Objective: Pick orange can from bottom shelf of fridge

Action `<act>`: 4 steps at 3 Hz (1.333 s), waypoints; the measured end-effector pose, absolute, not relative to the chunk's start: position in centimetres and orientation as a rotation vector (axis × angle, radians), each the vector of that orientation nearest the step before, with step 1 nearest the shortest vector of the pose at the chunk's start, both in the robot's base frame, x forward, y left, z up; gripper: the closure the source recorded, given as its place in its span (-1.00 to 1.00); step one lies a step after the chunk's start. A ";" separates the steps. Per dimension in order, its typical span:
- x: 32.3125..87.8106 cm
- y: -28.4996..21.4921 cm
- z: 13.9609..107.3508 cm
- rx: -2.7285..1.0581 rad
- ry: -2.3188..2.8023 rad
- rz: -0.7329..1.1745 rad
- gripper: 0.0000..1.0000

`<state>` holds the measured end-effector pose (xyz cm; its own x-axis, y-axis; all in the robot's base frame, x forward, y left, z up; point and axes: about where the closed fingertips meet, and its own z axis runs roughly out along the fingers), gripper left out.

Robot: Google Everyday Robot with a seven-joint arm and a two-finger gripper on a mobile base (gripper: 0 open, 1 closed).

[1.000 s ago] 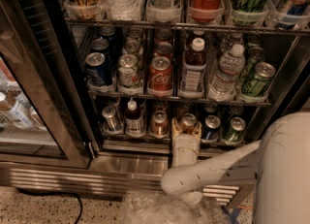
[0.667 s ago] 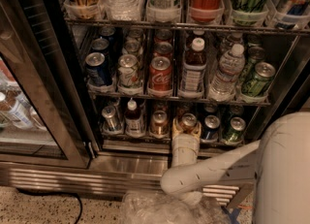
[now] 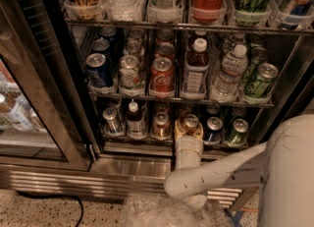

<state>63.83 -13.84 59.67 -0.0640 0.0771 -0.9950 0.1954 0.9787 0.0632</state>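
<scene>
The fridge (image 3: 128, 166) stands open, its dark-framed glass door (image 3: 46, 81) swung to the left. On the bottom shelf (image 3: 147, 139) a row of short cans stands. The orange can (image 3: 190, 121), coppery with a silver top, is right of the middle. My gripper (image 3: 189, 127) reaches in from below on the white arm (image 3: 206, 177). Its pale fingers (image 3: 178, 129) sit against both sides of the orange can, which stands upright on the rack.
A similar brown can (image 3: 161, 125), a small bottle (image 3: 133, 118) and a silver can (image 3: 112, 118) stand to its left. A dark blue can (image 3: 214, 126) and a green can (image 3: 239, 128) stand to its right. Crumpled clear plastic (image 3: 162, 212) lies on the floor below.
</scene>
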 end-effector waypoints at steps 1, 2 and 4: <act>63.9 -13.3 62.2 0.159 1.593 -0.075 1.00; 62.9 -12.1 65.5 0.096 1.550 -0.018 1.00; 55.2 -10.2 67.3 -0.035 1.648 0.276 1.00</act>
